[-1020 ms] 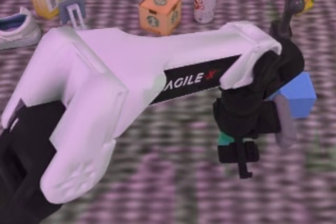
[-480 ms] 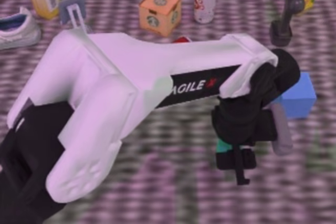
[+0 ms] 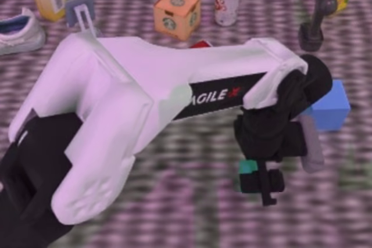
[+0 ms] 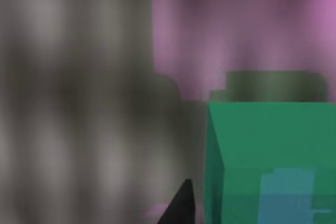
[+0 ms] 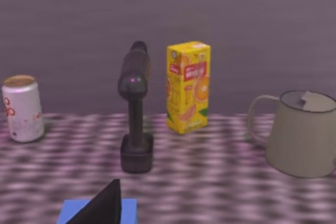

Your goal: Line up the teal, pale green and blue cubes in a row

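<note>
So my left gripper (image 3: 256, 175) sits lower right of centre in the top view, fingers open around the small matte teal cube (image 3: 248, 167), which fills the lower right of the left wrist view (image 4: 268, 161). The big matte medium-blue cube (image 3: 328, 105) sits on the purple-and-grey patterned tablecloth (image 3: 192, 213) at the right, just past my left wrist. Can't spot the pale green cube from any angle. The right gripper's state, I honestly cannot tell; only a dark fingertip (image 5: 105, 205) shows over that blue cube (image 5: 97, 211).
</note>
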### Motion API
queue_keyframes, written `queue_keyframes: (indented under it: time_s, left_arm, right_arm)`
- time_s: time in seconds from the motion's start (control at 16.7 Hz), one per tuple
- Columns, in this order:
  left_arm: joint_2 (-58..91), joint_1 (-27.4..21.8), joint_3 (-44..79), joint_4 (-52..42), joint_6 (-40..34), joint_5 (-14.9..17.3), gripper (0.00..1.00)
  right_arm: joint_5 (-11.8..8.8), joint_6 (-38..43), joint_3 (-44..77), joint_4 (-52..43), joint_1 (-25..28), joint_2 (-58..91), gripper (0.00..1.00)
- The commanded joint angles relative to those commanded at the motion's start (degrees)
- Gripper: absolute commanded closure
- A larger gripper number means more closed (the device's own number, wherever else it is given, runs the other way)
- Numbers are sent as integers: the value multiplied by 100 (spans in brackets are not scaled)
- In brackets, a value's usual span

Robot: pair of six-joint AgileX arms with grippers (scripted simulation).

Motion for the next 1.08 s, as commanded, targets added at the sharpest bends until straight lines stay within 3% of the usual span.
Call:
queue_keyframes:
  time_s: [0.12,0.18,0.72,1.08]
  left_arm:
    - [0,0,0,0,0,0,2]
    - [0,0,0,0,0,0,0]
    - [-6,7,20,-21,5,0,0]
    - [-212,96,824,-1094,5,-1,0]
  right_arm:
    - [0,0,0,0,0,0,0]
    - [0,0,0,0,0,0,0]
    - [0,0,0,0,0,0,0]
    - [0,0,0,0,0,0,0]
